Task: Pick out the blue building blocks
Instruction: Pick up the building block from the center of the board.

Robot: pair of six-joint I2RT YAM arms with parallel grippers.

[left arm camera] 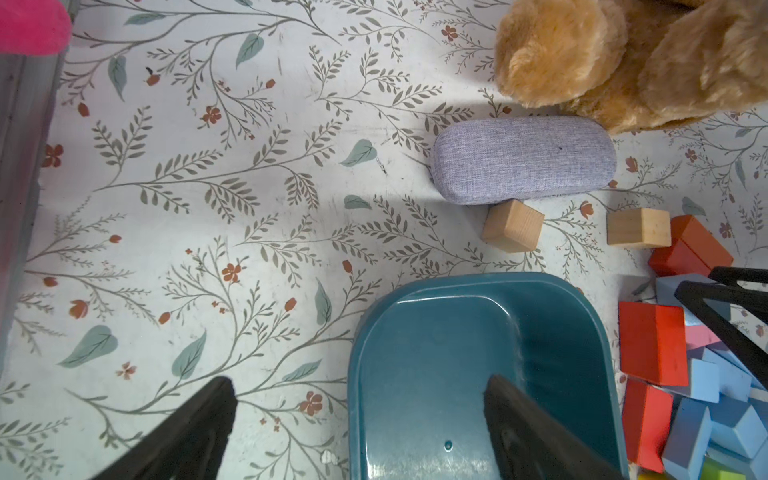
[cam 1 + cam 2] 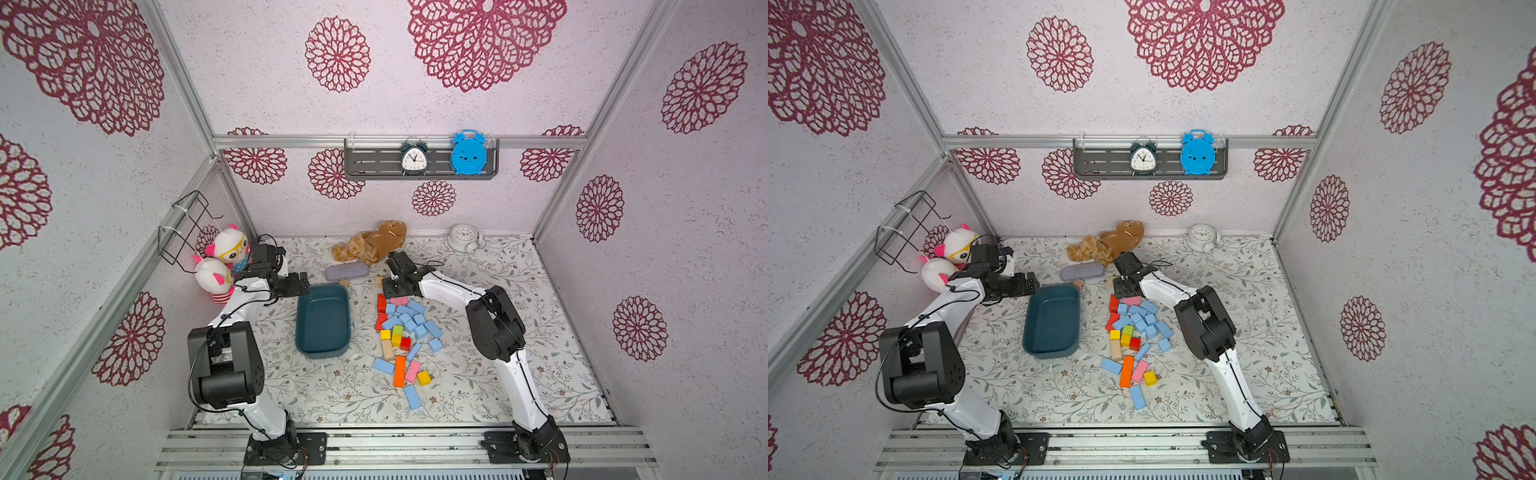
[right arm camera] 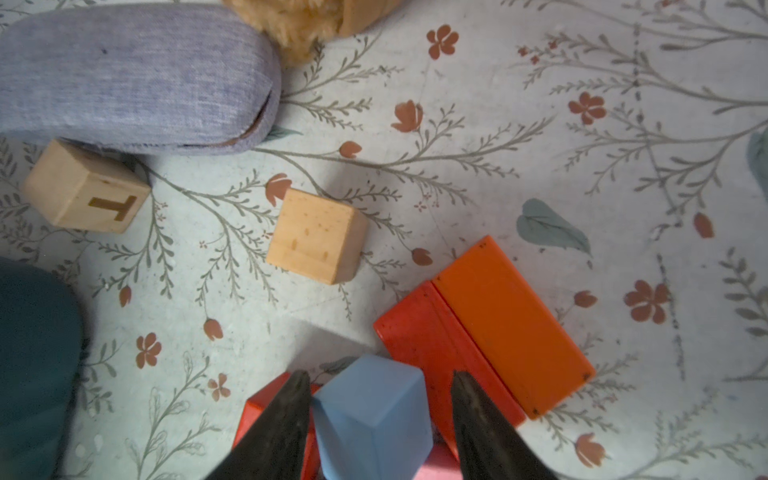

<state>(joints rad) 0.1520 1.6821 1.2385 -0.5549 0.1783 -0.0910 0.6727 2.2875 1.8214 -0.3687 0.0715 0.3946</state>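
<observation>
Jaws: left gripper (image 1: 359, 380) spread wide above the teal tray (image 1: 415, 291) rim; right gripper (image 3: 380, 374) straddles one light-blue cube (image 3: 370, 415), touching on one side, clamped or not I cannot tell. Blue building blocks (image 2: 409, 322) lie on the mat (image 2: 478, 374) beside the tray, outside it. Farther back, a tan cube (image 3: 87, 187) reads "T", against the grey case (image 3: 133, 75).

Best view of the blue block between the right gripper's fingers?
Right wrist: the blue block sits large between the fingers of the right gripper. Top views hide it under the gripper; left wrist shows a blue sliver behind those fingers.
</observation>
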